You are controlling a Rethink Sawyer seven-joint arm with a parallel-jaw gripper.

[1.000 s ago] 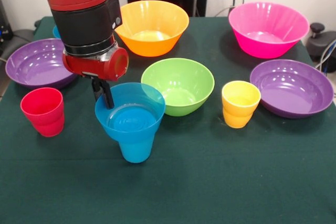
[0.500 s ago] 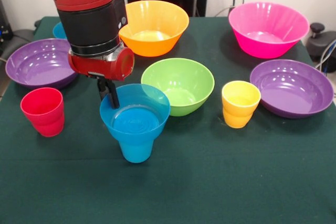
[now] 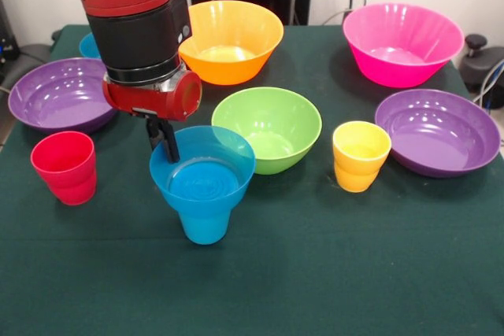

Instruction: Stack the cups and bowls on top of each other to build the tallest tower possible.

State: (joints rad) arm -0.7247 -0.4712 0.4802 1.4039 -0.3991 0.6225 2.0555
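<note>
A: Hand (image 3: 165, 143) sits at the rim of the small blue bowl (image 3: 202, 172), on the side toward the tabletop's far-left corner. Dark fingers (image 3: 168, 145) reach down over the rim edge and look pinched on the bowl's wall, narrow, holding it.

B: And the bowl itself?

A: Seated upright on the blue cup (image 3: 203, 226), near the middle of the front edge, a little left. That pair is the tower so far, two pieces high.

B: Key relation for the coming move?

A: Hand is off-centre, gripping one side of the rim, so the tower's upright axis lies just to the front-right of the fingers. My judgement: any release needs the bowl level and centred on the cup, else it tips toward the gripped side.

B: Nearest next pieces?

A: Lime green bowl (image 3: 268, 127) just beyond, touching or nearly so; cannot tell. Red cup (image 3: 64, 167) by the left edge, yellow cup (image 3: 361, 155) toward the right. Purple bowls (image 3: 55, 96) and (image 3: 437, 131) at either side; orange bowl (image 3: 230, 41) and pink bowl (image 3: 402, 43) along the far edge.

B: Other blue bowl?

A: A sliver of it (image 3: 89, 46) behind the arm, far left.
</note>
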